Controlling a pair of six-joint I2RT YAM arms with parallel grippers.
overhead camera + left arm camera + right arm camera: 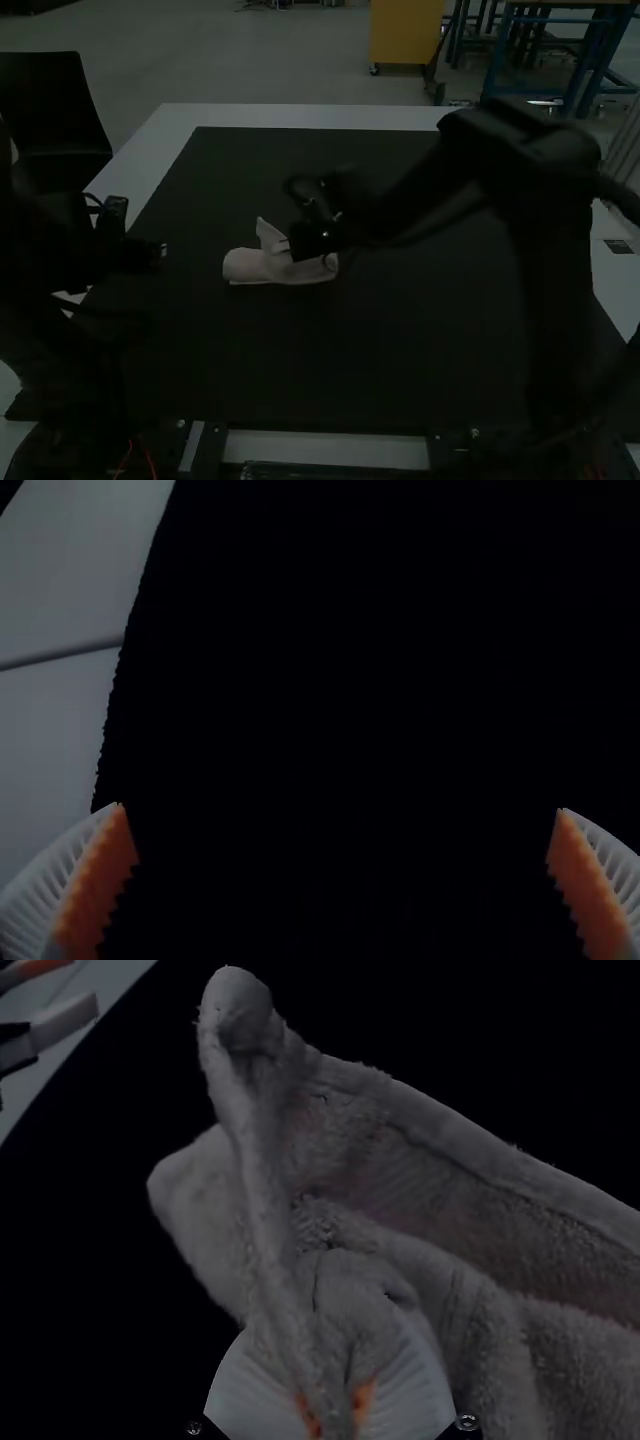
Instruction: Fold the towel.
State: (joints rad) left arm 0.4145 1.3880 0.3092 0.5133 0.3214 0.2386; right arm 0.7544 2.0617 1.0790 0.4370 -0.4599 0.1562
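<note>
Worktop [300, 117]: pale, overlaid by a dark mat [350, 380]. The right arm [555, 250] extends over the mat to the towel [255, 266]; the left arm [60, 270] stands at the mat's left side. The towel lies on the mat in a narrow, roll-like bundle, one flap standing up. Step in hand, as judged: adjusting a fold. The next move calls for laying that flap down before release; letting go early could leave it bunched. Left gripper [342, 865]: spread wide, nothing held, well apart from the towel. Right gripper [335, 1400]: closed on the towel, pinching a gathered ridge of cloth.
</note>
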